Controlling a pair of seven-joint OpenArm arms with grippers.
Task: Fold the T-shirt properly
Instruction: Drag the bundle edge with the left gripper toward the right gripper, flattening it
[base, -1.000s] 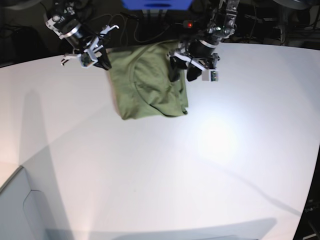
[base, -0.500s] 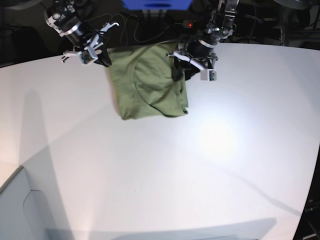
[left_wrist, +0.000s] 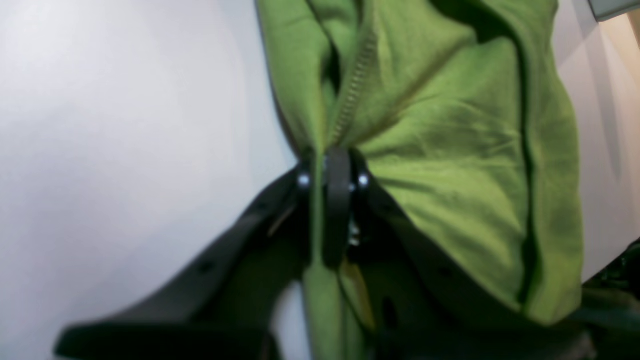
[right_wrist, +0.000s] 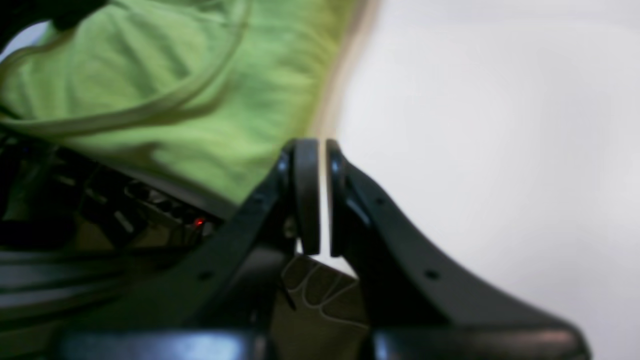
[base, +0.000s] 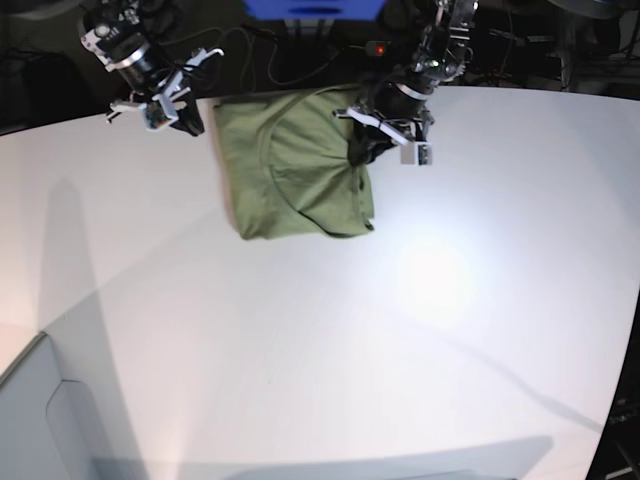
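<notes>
With the left jaws clamped on a bunched edge of the shirt (base: 295, 165) at the table's (base: 420, 330) far side and the right jaws together, empty, beside it, a one-sided pull may drag the fold askew.

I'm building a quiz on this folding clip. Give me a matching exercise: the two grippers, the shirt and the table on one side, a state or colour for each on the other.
1. left gripper
2. right gripper
3. T-shirt
4. table

a. white
b. shut on nothing, beside the shirt
c. olive green, partly folded
d. shut on a fold of fabric

Pairs: 1-d, 2-b, 3-c, 4-a
</notes>
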